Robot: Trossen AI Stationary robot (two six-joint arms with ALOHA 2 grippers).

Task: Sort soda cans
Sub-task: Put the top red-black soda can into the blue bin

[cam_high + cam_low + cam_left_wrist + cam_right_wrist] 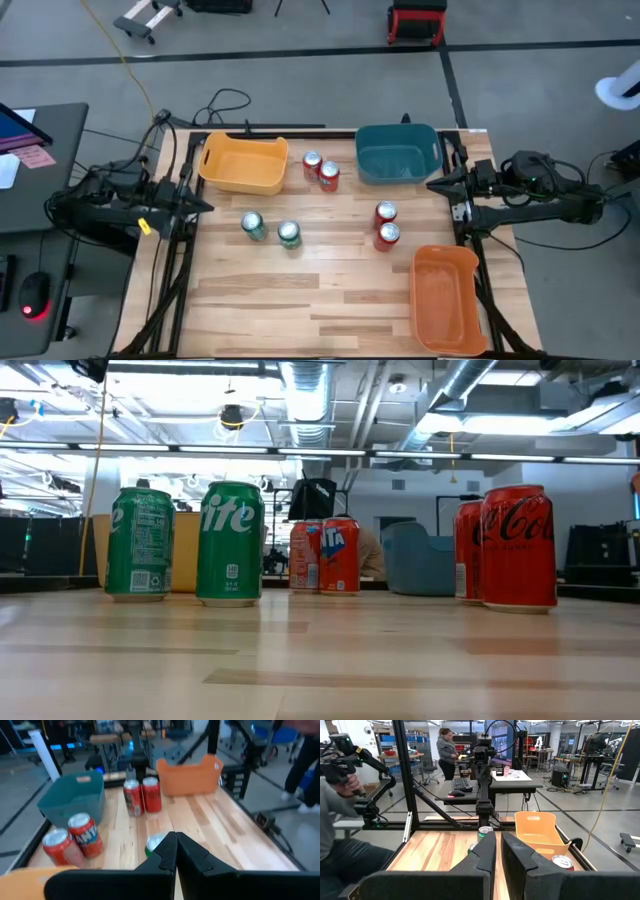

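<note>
Six soda cans stand upright on the wooden table. Two green cans sit left of centre. One red pair stands between the yellow and teal bins, another red pair right of centre. My left gripper waits at the table's left edge, fingers shut, pointing at a green can. My right gripper waits at the right edge, fingers together but for a thin slit, facing the green cans.
A yellow bin and a teal bin stand along the far edge, and an orange bin sits at the near right corner. Bare wood lies across the near middle. People show beyond the table in the right wrist view.
</note>
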